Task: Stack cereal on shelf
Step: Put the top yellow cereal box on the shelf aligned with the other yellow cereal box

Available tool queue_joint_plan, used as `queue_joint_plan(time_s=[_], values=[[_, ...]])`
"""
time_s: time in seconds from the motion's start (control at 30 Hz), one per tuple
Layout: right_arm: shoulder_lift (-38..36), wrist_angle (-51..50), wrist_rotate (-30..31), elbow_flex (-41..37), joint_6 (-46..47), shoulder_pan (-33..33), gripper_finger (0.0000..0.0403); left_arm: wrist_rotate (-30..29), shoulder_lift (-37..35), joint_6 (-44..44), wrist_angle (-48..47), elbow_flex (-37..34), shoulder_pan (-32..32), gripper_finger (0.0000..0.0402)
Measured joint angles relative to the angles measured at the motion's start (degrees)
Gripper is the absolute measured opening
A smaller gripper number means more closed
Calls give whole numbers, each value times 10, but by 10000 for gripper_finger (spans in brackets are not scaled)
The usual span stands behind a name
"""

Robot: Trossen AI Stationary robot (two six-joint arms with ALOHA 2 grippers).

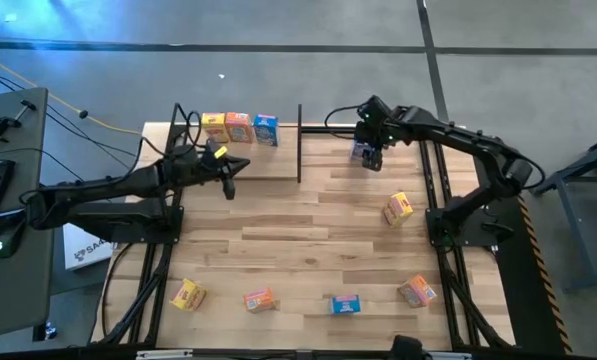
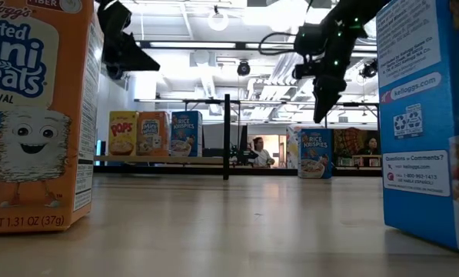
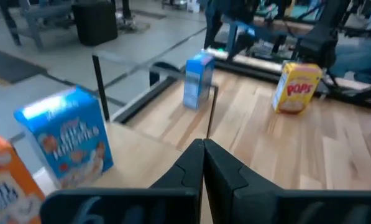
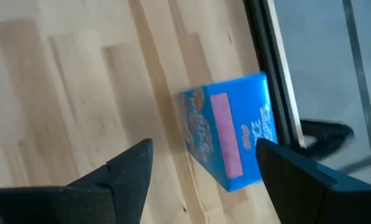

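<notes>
The shelf is a light-wood board at the table's far left, with a black post at its right end. A yellow box, an orange box and a blue box stand in a row on it; they also show in the low view. My left gripper hovers shut and empty over the shelf's near part, and shows in the left wrist view. Another blue cereal box stands upright on the table right of the shelf. My right gripper is open just above it, apart from it.
A yellow box lies at mid right. Near the front edge lie a yellow box, an orange box, a blue box and an orange box. The middle of the table top is bare wood.
</notes>
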Motion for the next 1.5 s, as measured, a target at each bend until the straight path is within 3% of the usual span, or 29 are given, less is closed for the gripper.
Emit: queue_joint_plan(time_s=[0.17, 0.37, 0.57, 0.73, 0.87, 1.27, 1.5], values=[[2, -51, 12, 47, 21, 32, 262, -2, 0, -12, 9, -22, 0, 0], [-6, -203, -43, 93, 215, 97, 262, -3, 0, -22, 44, -49, 0, 0], [-63, -292, -7, 39, 455, 210, 262, -3, 0, -21, 116, -90, 0, 0], [-137, -295, -6, -29, 672, 292, 272, -3, 0, -17, 145, -109, 0, 0], [-175, -299, 2, -78, 785, 336, 291, -2, 0, -23, 146, -116, 0, 0], [-206, -257, 49, -189, 886, 376, 301, 1, 0, -42, 146, -116, 0, 0], [-206, -221, 50, -203, 892, 377, 244, 1, 0, -47, 145, -116, 0, 0]])
